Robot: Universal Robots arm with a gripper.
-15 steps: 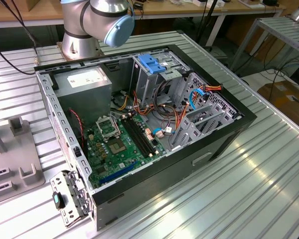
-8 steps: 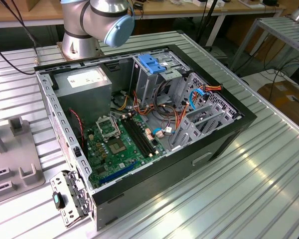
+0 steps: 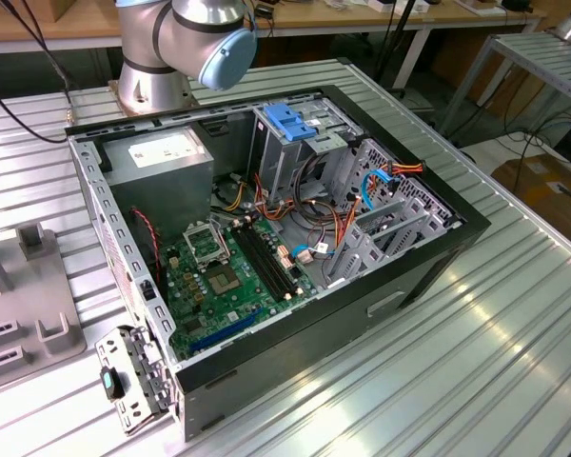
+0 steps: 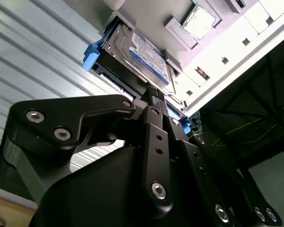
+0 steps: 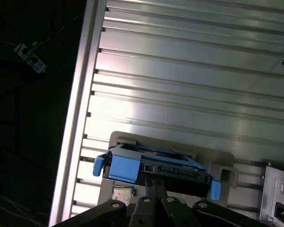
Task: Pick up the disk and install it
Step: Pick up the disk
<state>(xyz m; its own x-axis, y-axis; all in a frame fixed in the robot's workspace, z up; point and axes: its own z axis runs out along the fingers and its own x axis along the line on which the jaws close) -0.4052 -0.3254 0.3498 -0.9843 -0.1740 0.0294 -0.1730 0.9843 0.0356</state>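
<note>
Disk: the disk (image 4: pixel 141 56) lies in a grey holder (image 5: pixel 199 150), its white label with a blue band showing in the second wrist view and a blue carrier frame along its edges.
Holder: stands on the ribbed metal table (image 5: pixel 180 71), near the table's edge.
My fingers: drawn narrow, almost together. My gripper (image 4: pixel 153 92) has its tips at the disk's near edge; they do not pinch it.
Computer case: in the exterior view, the open computer case (image 3: pixel 428 276) lies on the table, motherboard and cables exposed.
Arm base: my arm's base (image 3: pixel 186 38) stands beyond the case.
</note>
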